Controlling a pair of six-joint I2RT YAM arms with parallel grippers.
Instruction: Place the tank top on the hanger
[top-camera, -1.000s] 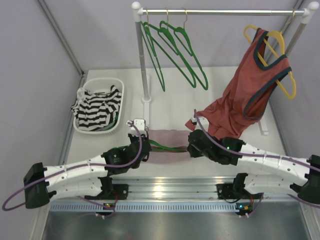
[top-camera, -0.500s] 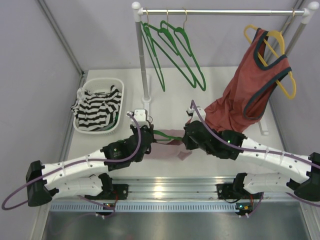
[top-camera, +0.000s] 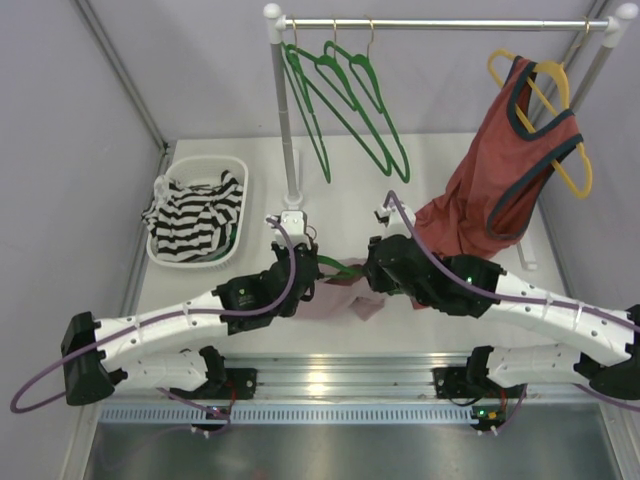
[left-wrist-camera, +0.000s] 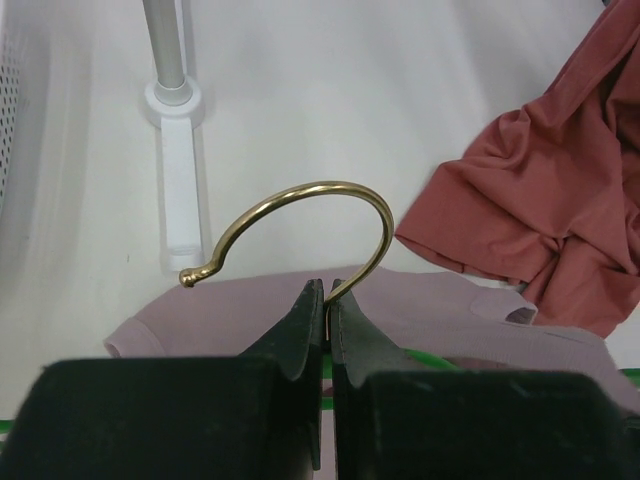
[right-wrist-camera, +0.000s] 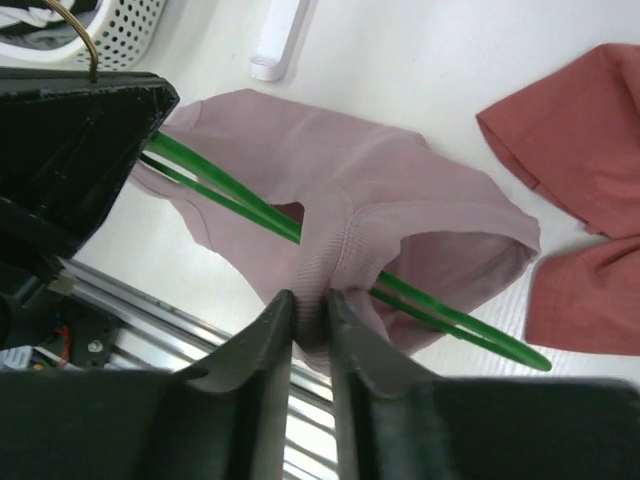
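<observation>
Left gripper (left-wrist-camera: 322, 290) is clamped tight on the brass hook stem of the thin bright-green triangular hanger (right-wrist-camera: 215, 178). In the left wrist view the hook curls leftward. The hanger's long axis runs gripper to gripper. Right gripper (right-wrist-camera: 308, 298) narrowly pinches a strap of the soft dusty-pink tank top (right-wrist-camera: 400, 210), which is threaded on the hanger arm between both grippers over the white table (top-camera: 440, 160).

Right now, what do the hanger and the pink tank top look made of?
Hanger: thin green arms, smooth and slightly glossy, probably plastic or coated wire; its hook is shiny brass-coloured metal. Tank top: matte dusty-pink knit fabric, soft folds, ribbed-looking hem; likely cotton-type jersey.
</observation>
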